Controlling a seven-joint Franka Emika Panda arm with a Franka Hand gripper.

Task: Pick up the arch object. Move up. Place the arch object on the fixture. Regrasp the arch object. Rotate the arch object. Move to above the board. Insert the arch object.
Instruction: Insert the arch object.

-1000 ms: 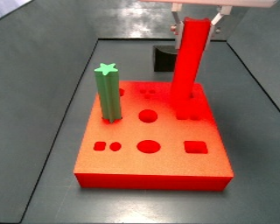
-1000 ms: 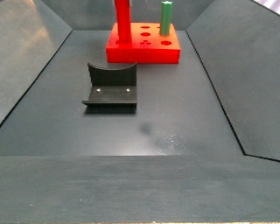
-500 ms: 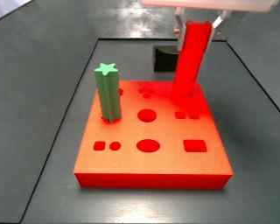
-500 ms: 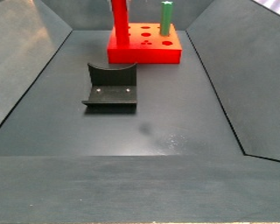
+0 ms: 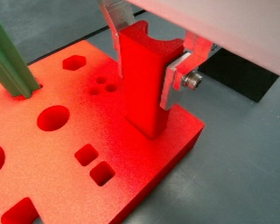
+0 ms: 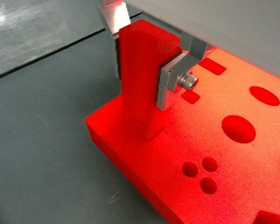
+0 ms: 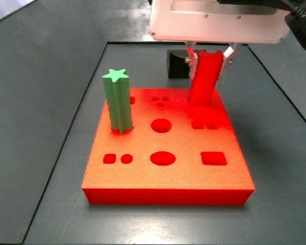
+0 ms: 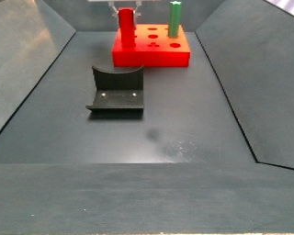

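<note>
One upright arch object (image 5: 143, 83), gripped at its top by our hand (image 5: 149, 52), stood partly sunk in a hole near the board's (image 5: 95, 122) far corner.

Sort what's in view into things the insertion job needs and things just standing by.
In the job: the gripper, closed on the upright arch object; the board it is entering; the fixture, already used.
Standing by: the green post, planted in the board.
</note>
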